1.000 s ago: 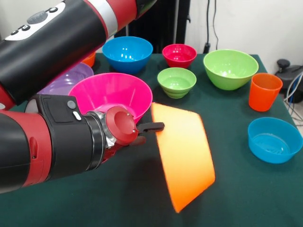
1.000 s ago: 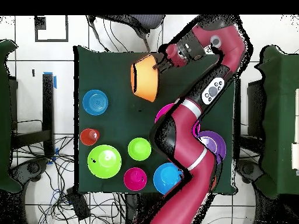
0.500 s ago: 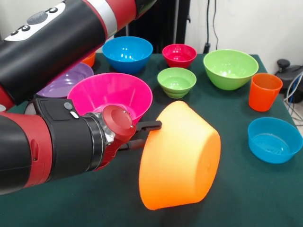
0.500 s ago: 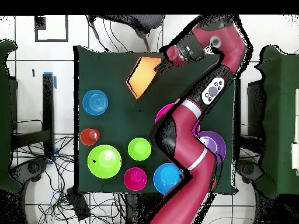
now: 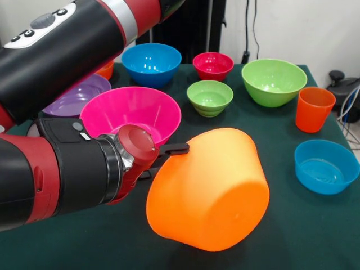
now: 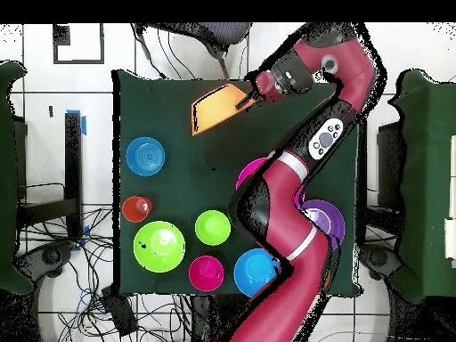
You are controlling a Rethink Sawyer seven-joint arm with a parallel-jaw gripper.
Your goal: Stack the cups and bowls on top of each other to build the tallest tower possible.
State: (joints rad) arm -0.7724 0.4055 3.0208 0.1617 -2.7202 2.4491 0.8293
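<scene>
Pincer [image 5: 169, 160] closed on rim of large orange bowl [image 5: 211, 191], holding it tipped in the air, bottom turned outward, above green tabletop [image 5: 315, 236]. Just beside large pink bowl [image 5: 132, 112]. Well apart from orange cup [image 5: 313, 108] and small blue bowl [image 5: 326, 166].

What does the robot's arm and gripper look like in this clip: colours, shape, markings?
The arm has thick rounded segments in red and black, with a silver band near one joint and a grey button cluster on the upper black link. A red round cap sits at the wrist. The gripper has thin black fingers.
</scene>
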